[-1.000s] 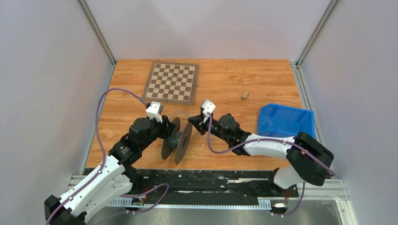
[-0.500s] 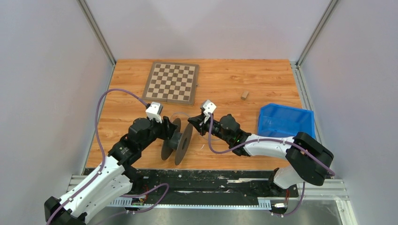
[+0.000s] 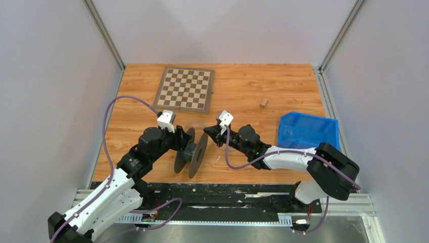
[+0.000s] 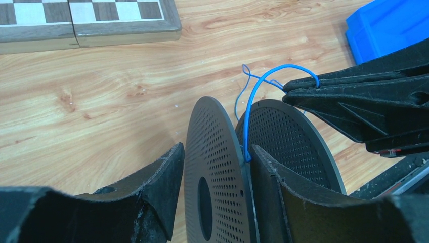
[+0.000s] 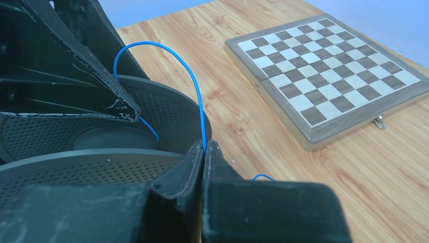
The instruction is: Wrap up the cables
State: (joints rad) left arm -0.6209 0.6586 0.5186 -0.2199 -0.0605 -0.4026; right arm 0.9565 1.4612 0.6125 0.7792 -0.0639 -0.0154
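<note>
Cable first: that blue cable [image 4: 251,101] is hair-thin, far thinner than a finger. From its springy arch I'd call it light, limp and slightly wiry. My guess is it slides out of a loose pinch and kinks or snags if yanked.

It comes up out of the slot between the two perforated flanges of the black spool [image 3: 191,150], arcs over, and runs into the tips of the right gripper [image 5: 205,149]. A loose loop lies on the wooden table [image 3: 243,86] just beyond the spool. The best place to hold it, I reckon, is right there on the free run a little way out from the hub. It wants only enough tension to lay it into the slot.

Right gripper: fingers pressed together on the cable, the strand poking up from between the tips. The arm reaches low across the table from the right side, wrist aimed at the spool's upper rim.

Left gripper [image 4: 216,152]: fingers apart, straddling the near flange. One sits outside the disc and one is down in the slot, right beside the cable. A gap shows between the outer finger and the disc, so nothing is clamped. That arm comes in from the near left, forearm low, level with the spool, which stands on its flange edges.

Chessboard [image 3: 184,89] and blue bin [image 3: 307,130] sit well apart from the action.
</note>
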